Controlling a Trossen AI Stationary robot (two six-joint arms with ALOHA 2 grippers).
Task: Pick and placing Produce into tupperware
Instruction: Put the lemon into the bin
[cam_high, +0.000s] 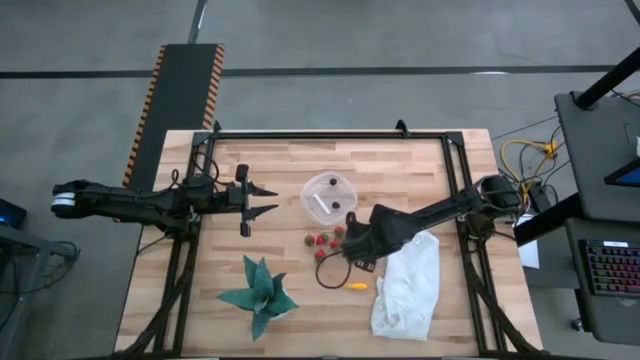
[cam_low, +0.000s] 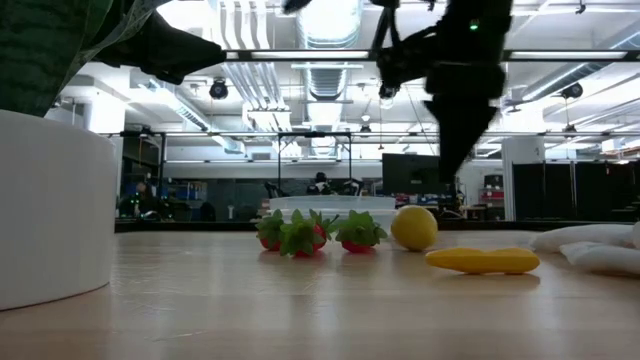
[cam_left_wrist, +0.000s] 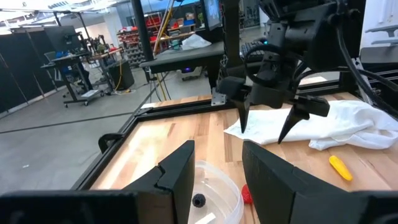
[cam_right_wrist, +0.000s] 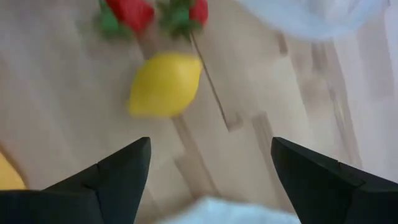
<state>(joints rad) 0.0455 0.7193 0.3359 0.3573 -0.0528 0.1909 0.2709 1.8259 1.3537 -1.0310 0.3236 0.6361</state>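
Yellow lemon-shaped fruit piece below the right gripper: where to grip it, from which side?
Across its short middle, from straight above. The yellow lemon-shaped fruit piece lies flat and alone on bare wood, strawberries apart from it; the right gripper has jaws wide open above.

The high view looks straight down on the whole table (cam_high: 300, 170). The low view sits at table-top height, facing level across the table into the room. The left wrist view faces across the table toward the right arm. The right wrist view looks down, close above the lemon (cam_right_wrist: 165, 84). Low and right wrist views share lemon and strawberries (cam_low: 300, 232).
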